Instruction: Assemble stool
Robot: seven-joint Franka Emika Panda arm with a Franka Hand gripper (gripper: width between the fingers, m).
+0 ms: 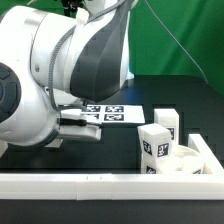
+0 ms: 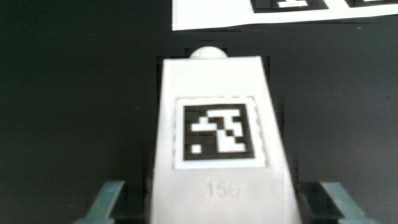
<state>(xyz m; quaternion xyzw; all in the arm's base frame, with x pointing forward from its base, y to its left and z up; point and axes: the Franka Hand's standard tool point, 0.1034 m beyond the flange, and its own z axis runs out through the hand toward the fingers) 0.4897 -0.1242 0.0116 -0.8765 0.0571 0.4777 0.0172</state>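
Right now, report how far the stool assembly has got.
Done: nothing looks joined yet. Two legs stand loose by the seat in the corner of the border rail, on the exterior view's right. In hand: the gripper is shut on a tagged leg lying on the black table. Left: fitting every leg into the seat.

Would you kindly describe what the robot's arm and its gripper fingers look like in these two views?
In the exterior view, the arm has bulky, rounded, glossy white shells with dark grey sections at the joints. In the wrist view, two slim teal-grey fingers with squared tips show at the frame's edge. A grey cable along the arm is discernible.
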